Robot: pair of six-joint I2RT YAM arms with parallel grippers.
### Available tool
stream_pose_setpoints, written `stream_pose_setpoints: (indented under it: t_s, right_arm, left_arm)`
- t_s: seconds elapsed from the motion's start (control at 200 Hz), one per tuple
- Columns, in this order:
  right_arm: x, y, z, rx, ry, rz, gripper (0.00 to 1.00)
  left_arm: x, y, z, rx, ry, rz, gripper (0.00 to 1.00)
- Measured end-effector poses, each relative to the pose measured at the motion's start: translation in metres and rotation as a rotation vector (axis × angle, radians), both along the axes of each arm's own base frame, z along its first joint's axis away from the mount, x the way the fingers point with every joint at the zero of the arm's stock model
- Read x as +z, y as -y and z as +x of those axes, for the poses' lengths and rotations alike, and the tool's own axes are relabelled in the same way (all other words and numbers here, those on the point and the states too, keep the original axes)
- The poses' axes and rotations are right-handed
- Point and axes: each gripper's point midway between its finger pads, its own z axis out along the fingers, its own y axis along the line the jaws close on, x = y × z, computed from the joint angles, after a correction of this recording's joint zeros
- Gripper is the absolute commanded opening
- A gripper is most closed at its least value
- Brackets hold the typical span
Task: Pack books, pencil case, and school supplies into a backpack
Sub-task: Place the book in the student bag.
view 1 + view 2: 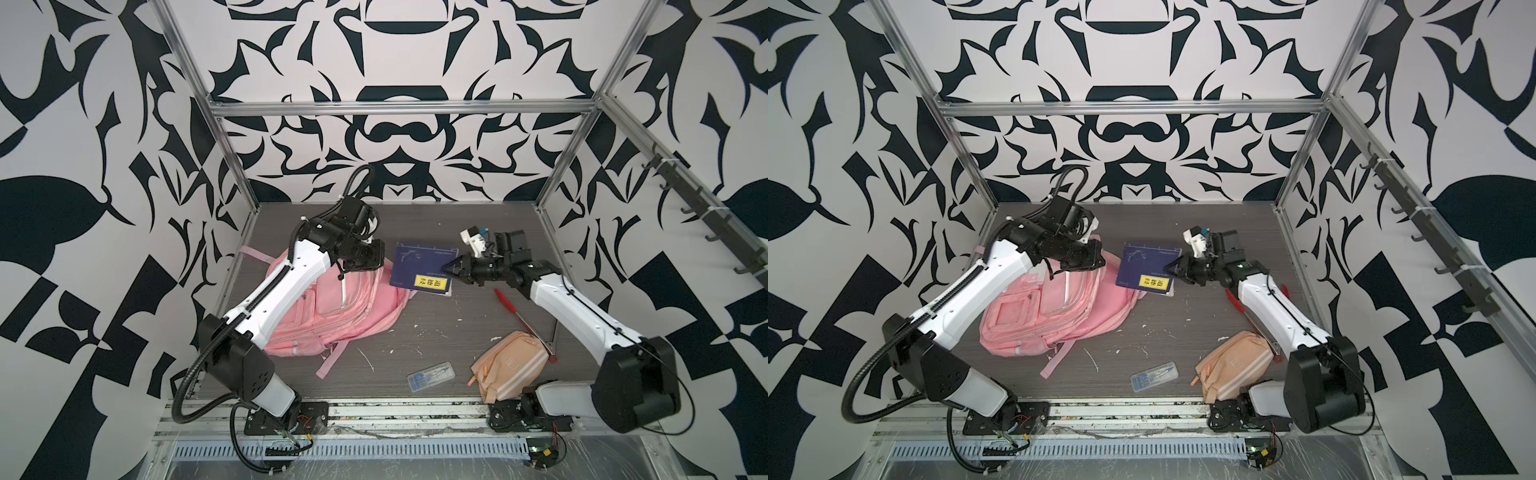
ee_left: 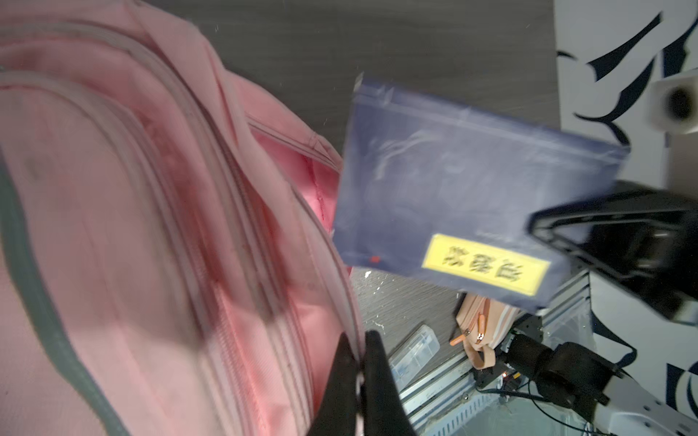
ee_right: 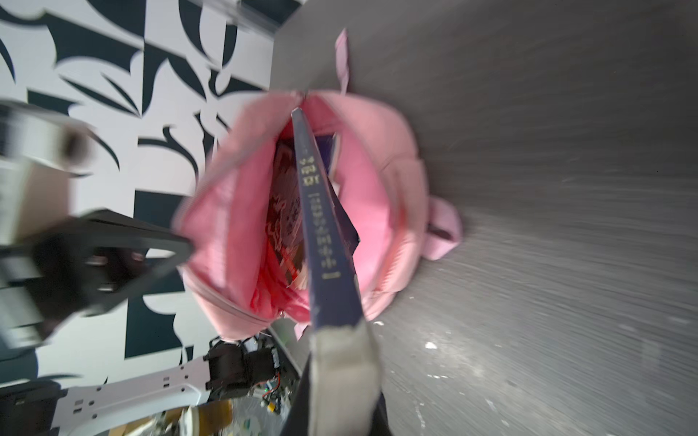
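both top views: your right claw (image 1: 448,270) pinches the navy book (image 1: 419,266); the backpack (image 1: 353,309) mouth lies just beyond, leftward.
left wrist: left claw (image 2: 362,341) clamped on the mouth's rim.
right wrist: book's long axis seems aimed into the opening, though blurred.

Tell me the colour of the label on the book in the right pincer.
Yellow label, dark characters, navy book; clearest in left wrist view.

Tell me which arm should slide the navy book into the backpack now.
Right. The right hand grips the navy book at the open backpack; the left hand is busy pinching its rim.
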Motion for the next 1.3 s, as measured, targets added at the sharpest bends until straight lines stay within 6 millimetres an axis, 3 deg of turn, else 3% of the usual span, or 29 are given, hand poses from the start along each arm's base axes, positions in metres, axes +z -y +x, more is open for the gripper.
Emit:
stream_pose_setpoints:
  t_s: [0.105, 0.235, 0.535, 0.715, 0.775, 0.84, 0.93, 1.03, 1.12, 1.3]
  right_arm:
    - [-0.018, -0.035, -0.003, 0.07, -0.059, 0.0, 0.0]
    - [-0.043, -0.073, 0.001, 0.132, -0.125, -0.004, 0.0]
    - [-0.078, -0.153, 0.046, 0.177, -0.154, 0.097, 0.0]
    - [-0.12, -0.191, 0.048, 0.219, -0.176, 0.099, 0.0]
    - [-0.127, -0.196, 0.047, 0.224, -0.177, 0.105, 0.01]
    - [-0.129, -0.197, 0.047, 0.221, -0.169, 0.106, 0.12]
    - [-0.129, -0.194, 0.047, 0.212, -0.142, 0.081, 0.38]
    - [-0.127, -0.181, 0.038, 0.202, -0.117, 0.022, 0.54]
    - [-0.115, -0.169, 0.029, 0.201, -0.095, -0.023, 0.71]
    - [-0.081, -0.144, 0.02, 0.178, -0.009, -0.1, 0.84]
  left_arm:
    - [0.034, -0.004, -0.001, 0.004, 0.078, -0.054, 0.0]
    - [0.052, -0.002, -0.01, -0.015, 0.105, -0.112, 0.0]
    - [0.034, 0.005, -0.026, -0.026, 0.051, -0.17, 0.0]
    - [0.031, 0.013, -0.03, -0.029, 0.041, -0.189, 0.0]
    - [0.03, 0.014, -0.031, -0.028, 0.037, -0.192, 0.0]
    - [0.025, 0.014, -0.031, -0.021, 0.029, -0.194, 0.0]
    - [0.012, 0.014, -0.032, -0.01, 0.007, -0.191, 0.0]
    - [-0.003, 0.014, -0.033, -0.001, -0.02, -0.184, 0.0]
    - [-0.015, 0.014, -0.035, 0.003, -0.04, -0.183, 0.0]
    - [-0.022, 0.018, -0.036, -0.009, -0.051, -0.206, 0.0]
